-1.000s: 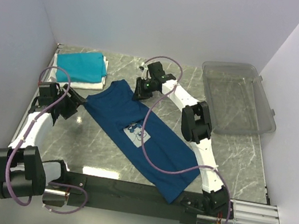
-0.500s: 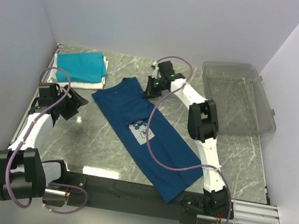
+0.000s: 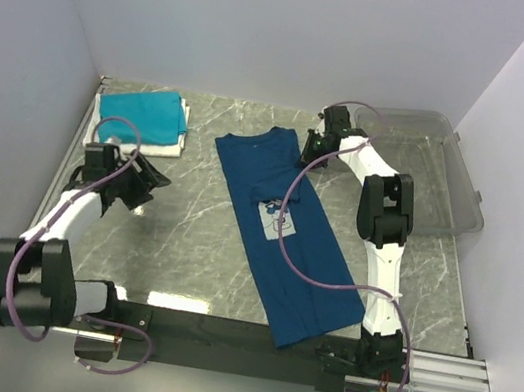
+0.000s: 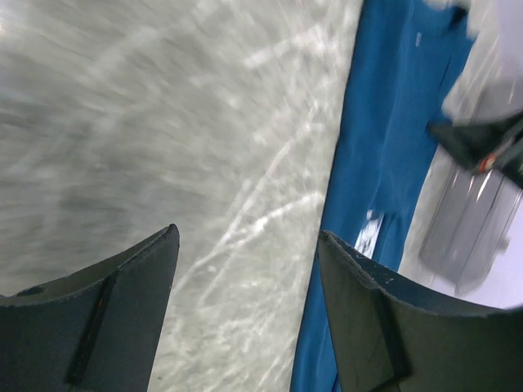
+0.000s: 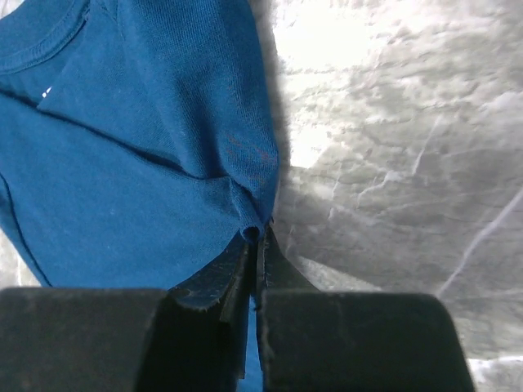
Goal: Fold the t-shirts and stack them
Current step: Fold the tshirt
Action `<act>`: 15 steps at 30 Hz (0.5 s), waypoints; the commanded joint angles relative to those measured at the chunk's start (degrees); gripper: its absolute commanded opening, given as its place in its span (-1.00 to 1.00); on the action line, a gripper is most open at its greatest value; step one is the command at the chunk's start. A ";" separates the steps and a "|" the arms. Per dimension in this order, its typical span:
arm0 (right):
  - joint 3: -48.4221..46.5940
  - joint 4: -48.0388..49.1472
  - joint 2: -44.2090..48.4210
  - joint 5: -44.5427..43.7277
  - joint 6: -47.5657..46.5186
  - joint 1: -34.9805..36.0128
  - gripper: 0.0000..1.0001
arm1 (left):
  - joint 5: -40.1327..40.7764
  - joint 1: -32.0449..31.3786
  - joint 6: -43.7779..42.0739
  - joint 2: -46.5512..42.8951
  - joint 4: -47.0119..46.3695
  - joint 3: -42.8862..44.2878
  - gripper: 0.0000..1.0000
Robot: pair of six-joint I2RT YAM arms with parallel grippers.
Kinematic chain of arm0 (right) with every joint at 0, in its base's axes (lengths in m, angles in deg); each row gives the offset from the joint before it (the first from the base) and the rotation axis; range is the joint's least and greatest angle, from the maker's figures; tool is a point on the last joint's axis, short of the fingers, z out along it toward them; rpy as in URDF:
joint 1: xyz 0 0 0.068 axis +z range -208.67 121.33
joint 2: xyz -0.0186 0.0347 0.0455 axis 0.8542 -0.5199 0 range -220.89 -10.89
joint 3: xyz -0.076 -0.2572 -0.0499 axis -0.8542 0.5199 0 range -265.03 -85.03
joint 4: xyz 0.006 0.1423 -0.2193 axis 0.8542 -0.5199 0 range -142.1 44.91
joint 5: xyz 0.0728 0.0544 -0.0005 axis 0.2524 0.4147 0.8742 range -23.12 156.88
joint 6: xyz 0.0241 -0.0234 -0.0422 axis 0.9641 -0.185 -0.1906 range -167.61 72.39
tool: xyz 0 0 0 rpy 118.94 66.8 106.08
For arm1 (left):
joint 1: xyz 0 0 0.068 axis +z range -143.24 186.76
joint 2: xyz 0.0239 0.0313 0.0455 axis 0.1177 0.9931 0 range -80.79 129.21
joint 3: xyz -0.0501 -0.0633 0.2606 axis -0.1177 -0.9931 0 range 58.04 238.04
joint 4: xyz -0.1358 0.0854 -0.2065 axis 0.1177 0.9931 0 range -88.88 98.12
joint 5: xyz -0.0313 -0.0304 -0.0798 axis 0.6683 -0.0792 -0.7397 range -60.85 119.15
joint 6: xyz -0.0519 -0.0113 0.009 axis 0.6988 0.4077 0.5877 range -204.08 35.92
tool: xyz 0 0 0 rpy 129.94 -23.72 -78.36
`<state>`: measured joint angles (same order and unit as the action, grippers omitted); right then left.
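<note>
A navy t-shirt (image 3: pixel 286 231) lies spread out down the middle of the table, collar at the far end, its pale chest print (image 3: pixel 272 210) facing up. My right gripper (image 3: pixel 311 154) is shut on a pinched fold of cloth at the shirt's far right shoulder; in the right wrist view the cloth (image 5: pixel 139 139) bunches at the tips of the gripper (image 5: pixel 258 234). My left gripper (image 3: pixel 150 179) hovers open over bare table to the left of the shirt. In the left wrist view nothing lies between its fingers (image 4: pixel 245 238), and the navy shirt (image 4: pixel 392 139) runs along the right side. A folded teal t-shirt (image 3: pixel 141 111) rests on a folded white one (image 3: pixel 154 146) at the far left.
A clear plastic bin (image 3: pixel 418 173) stands at the far right, just beyond my right wrist. Grey marble tabletop (image 3: pixel 184 233) shows between the left arm and the shirt. White walls close in the left, back and right sides.
The right gripper has closed on the shirt's shoulder and dragged it right and back, swinging the shirt from a slant to nearly straight. The left gripper has shifted slightly right, still open.
</note>
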<state>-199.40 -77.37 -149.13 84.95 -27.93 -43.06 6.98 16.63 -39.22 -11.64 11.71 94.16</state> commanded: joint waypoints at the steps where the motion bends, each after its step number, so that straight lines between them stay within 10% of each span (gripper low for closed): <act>1: -3.14 -0.07 1.57 -3.82 -0.08 0.64 -0.91 | -1.56 -4.49 0.49 3.18 -3.99 3.78 0.47; 8: -10.43 -5.16 2.26 -8.21 -10.61 0.64 0.10 | 2.04 -14.95 5.32 14.15 -9.09 8.87 0.45; 15: 0.78 -7.19 16.40 2.40 -32.03 0.82 0.46 | 6.35 -21.64 8.92 30.77 -9.37 22.21 0.37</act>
<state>-202.61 -82.28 -142.57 81.47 -46.57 -42.53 10.25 -3.20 -32.68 14.91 4.61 110.62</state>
